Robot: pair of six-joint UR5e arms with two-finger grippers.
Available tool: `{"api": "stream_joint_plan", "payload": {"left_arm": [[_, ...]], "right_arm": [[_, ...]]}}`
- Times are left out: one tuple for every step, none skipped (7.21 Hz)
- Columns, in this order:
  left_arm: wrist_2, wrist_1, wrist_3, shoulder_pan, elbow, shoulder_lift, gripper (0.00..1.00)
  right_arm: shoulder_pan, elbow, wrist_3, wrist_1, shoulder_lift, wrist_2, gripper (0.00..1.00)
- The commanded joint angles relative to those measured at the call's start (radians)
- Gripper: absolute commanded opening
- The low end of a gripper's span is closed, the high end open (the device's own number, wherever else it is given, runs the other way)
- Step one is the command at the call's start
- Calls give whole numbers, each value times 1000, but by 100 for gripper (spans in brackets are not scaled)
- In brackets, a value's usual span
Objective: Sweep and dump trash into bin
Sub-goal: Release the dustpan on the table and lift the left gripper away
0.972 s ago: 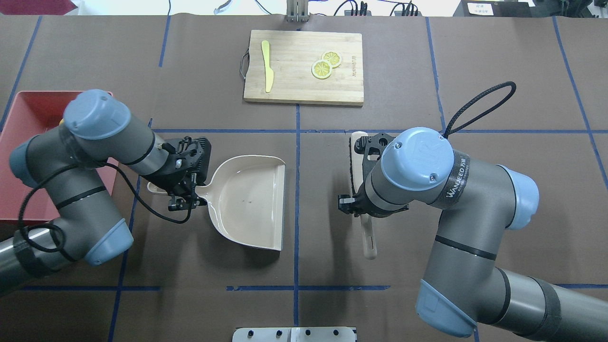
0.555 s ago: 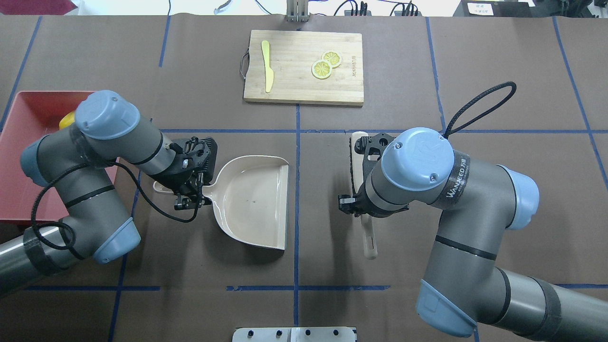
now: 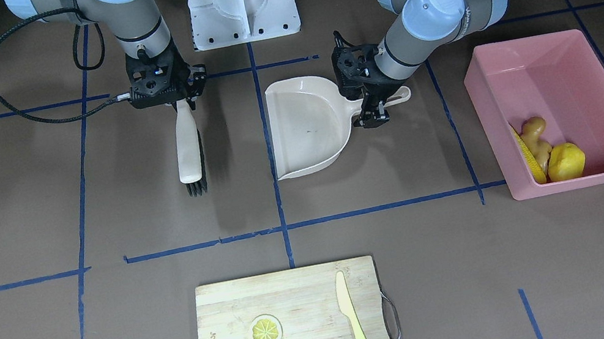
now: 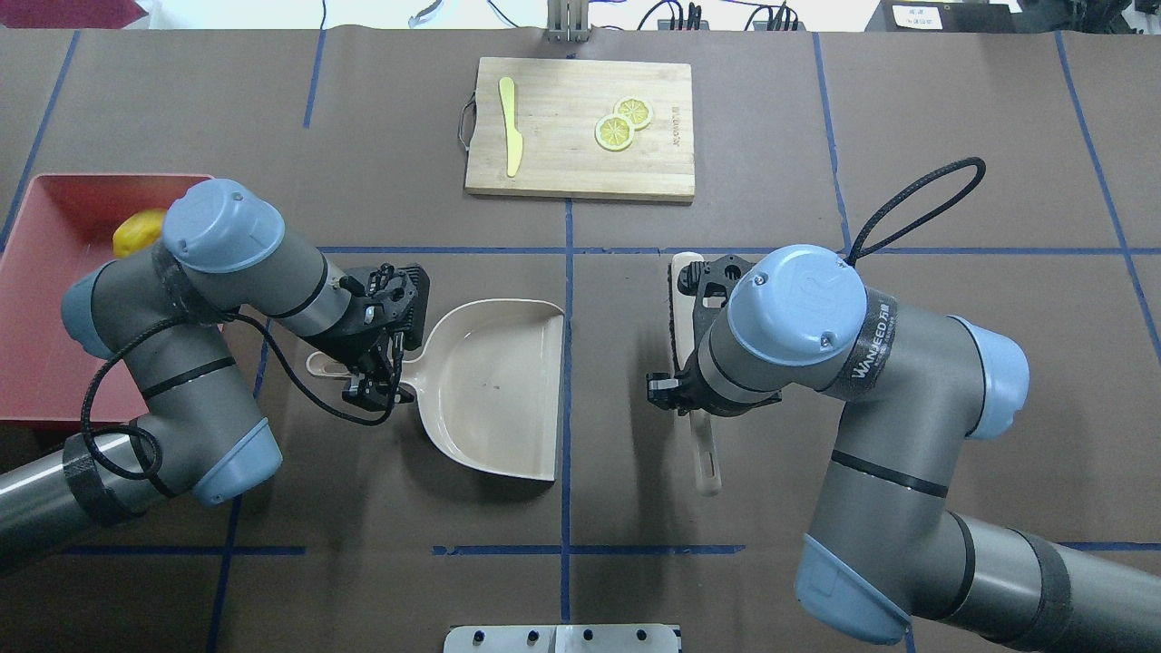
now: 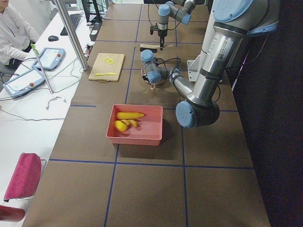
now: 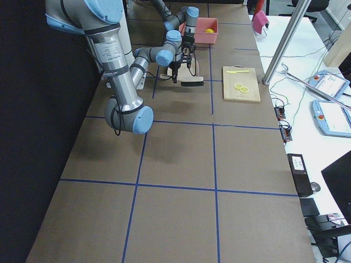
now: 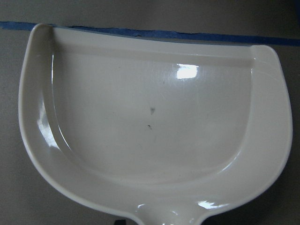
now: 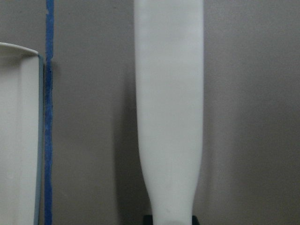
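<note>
In the front-facing view the corn cob [image 3: 530, 157], ginger root [image 3: 534, 131] and yellow lump [image 3: 565, 161] lie inside the bin [image 3: 583, 180], near which the left gripper [image 3: 371, 112] opens at the handle of the empty dustpan [image 3: 308, 131]; overhead, farther from the bin, the right gripper [image 4: 669, 392] clamps the brush [image 4: 706, 453], so the dumping looks done.

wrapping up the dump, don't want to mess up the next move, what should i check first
1. All trash in the bin: ok; corn cob, ginger root and yellow lump lie inside.
2. The dustpan emptied: ok, nothing in it.
3. Grip of left gripper on dustpan handle: not shut, opening.
4. Grip of right gripper on brush: ok, shut.
5. Dustpan set down flat: cannot tell.
</note>
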Motion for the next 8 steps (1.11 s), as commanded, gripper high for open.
{"api": "stream_joint_plan", "payload": {"left_arm": [[12, 11, -49, -37, -51, 7, 97], [13, 15, -99, -100, -94, 22, 99], [12, 39, -103, -139, -153, 63, 99], [13, 124, -103, -218, -184, 77, 99], [10, 210, -91, -305, -183, 81, 99], [15, 244, -91, -381, -170, 87, 100], [18, 245, -91, -454, -153, 113, 100], [19, 243, -89, -522, -121, 120, 99]], "right_arm": [[-2, -3, 0, 0, -2, -1, 0], [-3, -6, 0, 0, -4, -1, 0], [-3, -9, -2, 0, -5, -2, 0], [1, -11, -17, 0, -10, -1, 0], [16, -14, -21, -2, -19, 2, 0], [38, -17, -72, -2, -21, 7, 0], [67, -17, -110, -5, -27, 14, 0], [117, -17, -159, -5, -46, 42, 0]]}}
